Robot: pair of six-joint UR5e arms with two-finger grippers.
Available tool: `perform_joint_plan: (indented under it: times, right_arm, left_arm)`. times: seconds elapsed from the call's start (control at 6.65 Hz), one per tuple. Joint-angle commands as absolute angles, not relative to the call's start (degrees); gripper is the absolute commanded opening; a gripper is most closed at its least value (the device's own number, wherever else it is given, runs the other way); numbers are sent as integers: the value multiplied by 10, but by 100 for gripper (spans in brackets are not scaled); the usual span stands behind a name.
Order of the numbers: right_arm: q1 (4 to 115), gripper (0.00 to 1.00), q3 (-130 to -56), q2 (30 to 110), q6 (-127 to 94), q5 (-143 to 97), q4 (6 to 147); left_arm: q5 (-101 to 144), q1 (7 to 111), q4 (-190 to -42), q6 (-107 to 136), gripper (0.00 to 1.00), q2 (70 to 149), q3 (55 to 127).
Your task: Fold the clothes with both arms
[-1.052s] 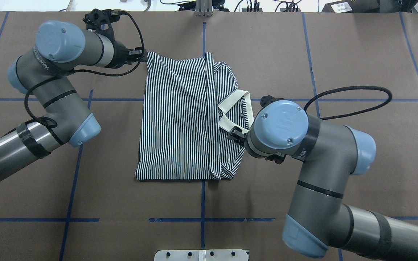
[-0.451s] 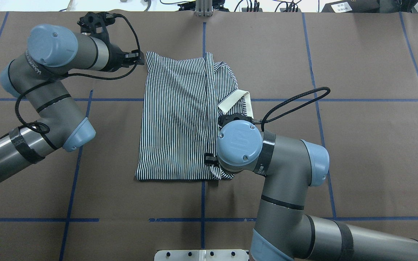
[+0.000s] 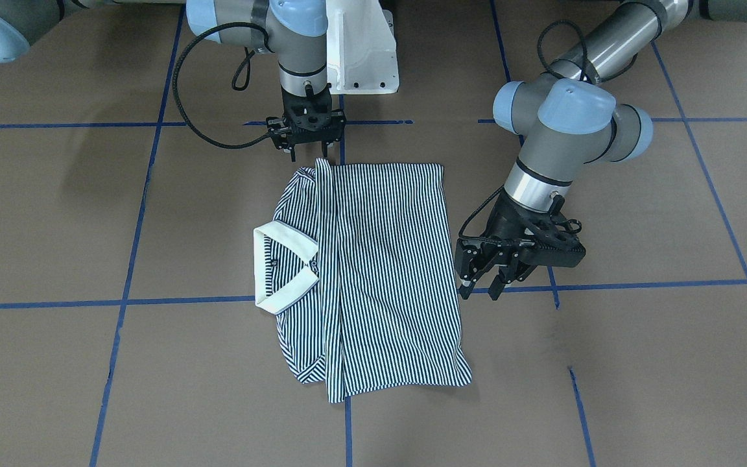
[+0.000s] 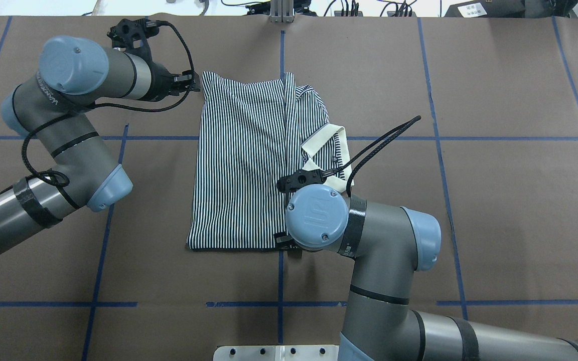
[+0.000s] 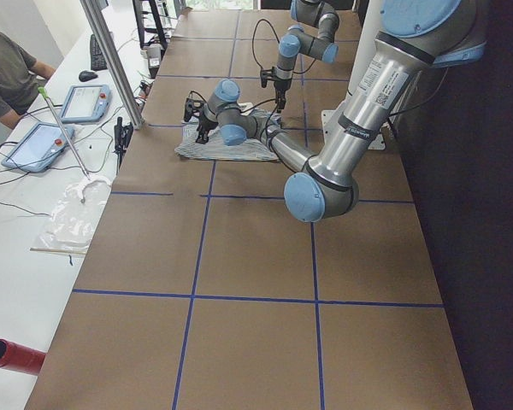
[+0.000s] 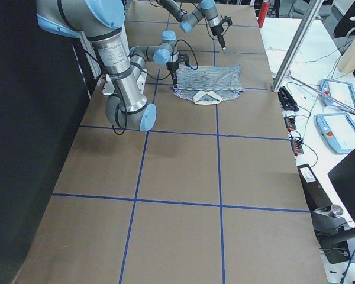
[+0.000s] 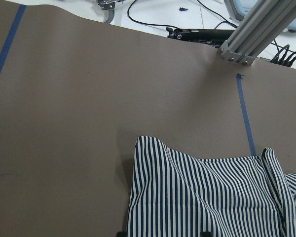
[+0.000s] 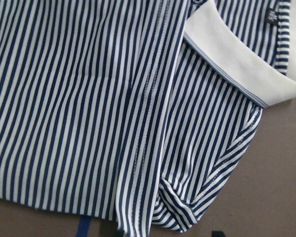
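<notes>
The striped polo shirt [image 4: 244, 165] lies folded lengthwise on the brown table, its cream collar [image 4: 319, 138] turned toward my right side. My left gripper [image 4: 193, 82] hangs open just off the shirt's far left corner [image 7: 138, 143], holding nothing; in the front view the left gripper [image 3: 480, 292] is raised beside the shirt [image 3: 380, 259]. My right gripper [image 3: 308, 154] points down, open and empty, over the near edge by the fold. From overhead it is mostly hidden under its own wrist. The right wrist view shows shirt [image 8: 89, 98] and collar [image 8: 237, 54] close below.
The white pedestal base [image 3: 360, 52] stands at the near table edge. An aluminium post [image 7: 256, 29] rises at the far edge. Blue tape lines [image 4: 281, 281] grid the table. A person [image 5: 8, 68] sits at a side bench with tablets.
My right arm swung from the collar side to the near edge by the fold. My left gripper stayed almost still just off the far corner.
</notes>
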State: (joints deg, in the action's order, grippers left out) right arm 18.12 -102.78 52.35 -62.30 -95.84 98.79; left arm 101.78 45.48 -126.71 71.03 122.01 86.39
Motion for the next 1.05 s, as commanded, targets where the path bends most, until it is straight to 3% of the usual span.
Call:
perform_joint_plan:
  times: [0.0, 0.6, 0.75, 0.9]
  right_arm:
    - [164, 61, -1023, 520, -587, -941, 988]
    - [160, 60, -985, 486, -533, -906, 988]
    - [159, 51, -979, 482, -533, -907, 987]
    - [158, 48, -971, 481, -534, -906, 987]
  left_arm:
    - [1018, 454, -1267, 713, 58, 1221, 864]
    - [1018, 451, -1267, 729, 58, 1221, 863]
    - [1018, 451, -1267, 729, 58, 1221, 862]
    - [1018, 451, -1267, 729, 58, 1220, 862]
